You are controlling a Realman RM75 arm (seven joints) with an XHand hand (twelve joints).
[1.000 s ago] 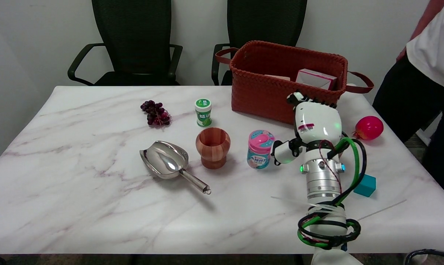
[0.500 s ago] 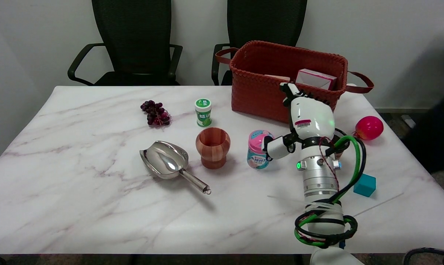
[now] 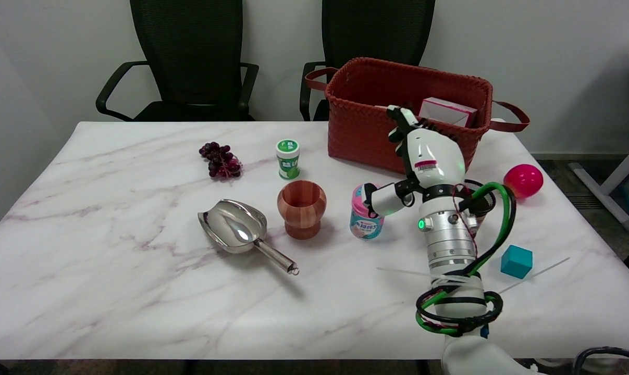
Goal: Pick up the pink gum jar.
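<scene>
Pink gum jar [image 3: 365,221] upright, lidded

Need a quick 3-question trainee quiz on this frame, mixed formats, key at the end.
1. True or false: the pink gum jar is lifted off the table.
2. What stands directly left of the jar? A) wooden cup B) teal cube C) grapes
3. Fill in: the right hand is in front of the woven ____.

Key: 1 false, it stands on the marble; 2 A; 3 basket.
</scene>
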